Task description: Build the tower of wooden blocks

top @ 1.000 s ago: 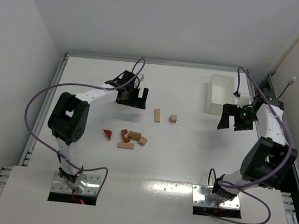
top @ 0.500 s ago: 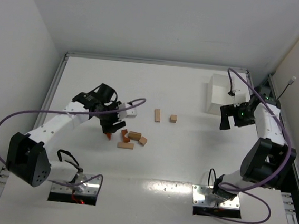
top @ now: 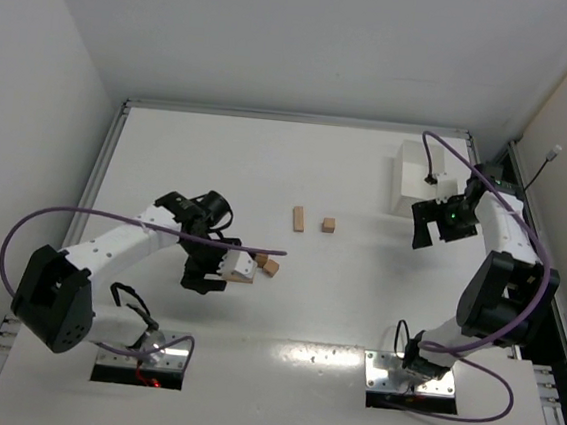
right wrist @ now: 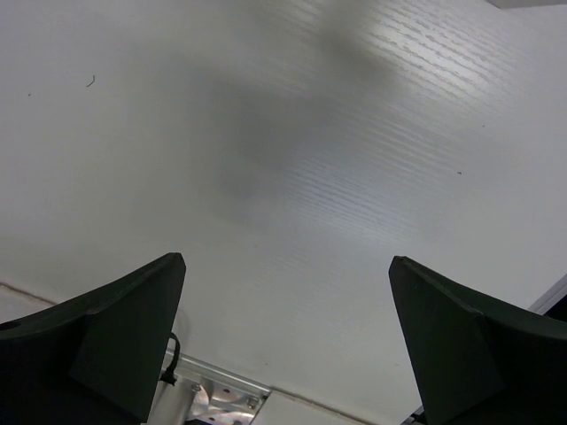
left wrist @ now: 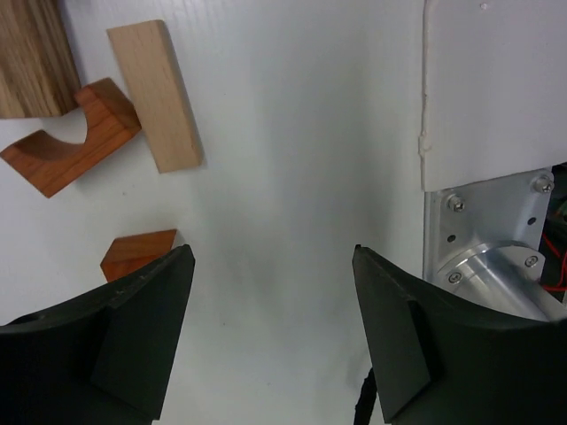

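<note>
The wood blocks lie loose and flat on the table. A pale bar (top: 298,219) and a small cube (top: 329,224) sit mid-table. A cluster (top: 266,264) lies nearer, partly hidden under my left gripper (top: 200,277). The left wrist view shows a tan bar (left wrist: 155,93), a reddish arch (left wrist: 75,137), a reddish wedge (left wrist: 137,252) by the left finger, and a darker wooden piece (left wrist: 31,53). The left gripper (left wrist: 270,261) is open and empty, over bare table just beside the wedge. My right gripper (top: 433,229) is open and empty over bare table (right wrist: 285,266).
A white plastic tray (top: 407,179) stands at the back right, just behind the right gripper. The left arm's purple cable (top: 260,250) loops across the cluster. The arm base plate (left wrist: 496,257) shows at the right of the left wrist view.
My left arm has swung from the back of the table down to the block cluster and now hangs over its near-left side, hiding the wedge from above. The right gripper shifted slightly.
</note>
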Controlling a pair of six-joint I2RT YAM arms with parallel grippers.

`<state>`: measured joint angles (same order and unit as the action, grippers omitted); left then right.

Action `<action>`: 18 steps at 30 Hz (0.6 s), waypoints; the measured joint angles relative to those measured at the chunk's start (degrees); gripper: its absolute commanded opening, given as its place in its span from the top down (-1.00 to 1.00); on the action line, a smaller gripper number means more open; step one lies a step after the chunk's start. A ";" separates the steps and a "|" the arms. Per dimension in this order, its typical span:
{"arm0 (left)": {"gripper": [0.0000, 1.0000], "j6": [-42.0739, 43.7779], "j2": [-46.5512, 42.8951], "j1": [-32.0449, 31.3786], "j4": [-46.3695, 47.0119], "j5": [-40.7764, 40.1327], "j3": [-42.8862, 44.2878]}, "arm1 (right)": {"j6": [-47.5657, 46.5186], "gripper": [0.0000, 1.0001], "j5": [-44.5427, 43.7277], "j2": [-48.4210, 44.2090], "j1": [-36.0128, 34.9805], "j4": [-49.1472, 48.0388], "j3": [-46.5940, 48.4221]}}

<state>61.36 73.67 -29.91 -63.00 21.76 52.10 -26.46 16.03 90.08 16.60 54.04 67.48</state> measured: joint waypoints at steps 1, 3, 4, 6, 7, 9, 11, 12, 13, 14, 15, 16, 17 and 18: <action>-0.39 0.22 0.57 -0.37 0.24 0.00 -0.02 | -0.02 -0.94 -0.04 -0.02 -0.09 -0.02 0.04; -0.39 0.26 2.12 -1.18 1.25 -0.09 -0.02 | -0.09 -0.94 -0.24 0.00 -0.28 -0.02 0.22; -0.34 -0.02 3.17 -1.62 2.08 -0.17 -0.04 | -0.09 -0.94 -0.33 0.00 -0.39 -0.02 0.35; -0.25 -1.57 5.60 -2.34 4.55 -0.42 -0.07 | -0.11 -0.94 -0.48 0.00 -0.57 0.02 0.48; -0.23 -2.23 6.51 -2.49 5.77 -0.63 -0.07 | -0.09 -0.94 -0.50 -0.02 -0.63 0.00 0.48; -0.23 -3.91 8.81 -2.99 8.59 -1.27 -0.09 | -0.09 -0.94 -0.50 -0.02 -0.63 0.07 0.50; -0.20 -5.35 10.95 -3.30 10.82 -1.64 -0.09 | -0.09 -0.94 -0.48 -0.02 -0.63 0.15 0.50; -0.20 -6.12 12.04 -3.39 11.76 -1.79 -0.09 | -0.09 -0.94 -0.48 -0.02 -0.63 0.24 0.50; -0.20 -6.62 12.98 -3.41 12.55 -1.88 -0.07 | -0.09 -0.94 -0.48 -0.02 -0.63 0.37 0.50; -0.20 -7.08 13.75 -3.41 13.14 -2.05 -0.07 | -0.09 -0.94 -0.48 -0.04 -0.63 0.44 0.50; -0.20 -7.63 14.51 -3.41 13.75 -2.25 -0.02 | -0.09 -0.94 -0.48 -0.07 -0.63 0.48 0.50; -0.20 -7.96 15.28 -3.41 14.19 -2.38 0.17 | -0.09 -0.94 -0.48 -0.13 -0.63 0.52 0.50; -0.20 -8.20 15.93 -3.43 14.80 -2.58 0.39 | -0.09 -0.94 -0.48 -0.24 -0.63 0.59 0.50; -0.20 -8.50 16.52 -3.43 15.30 -2.73 0.59 | -0.09 -0.94 -0.46 -0.37 -0.63 0.70 0.50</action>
<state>52.86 90.19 -33.34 -47.70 19.03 52.69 -26.55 15.57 89.71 15.97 54.74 67.99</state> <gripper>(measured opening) 0.600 0.971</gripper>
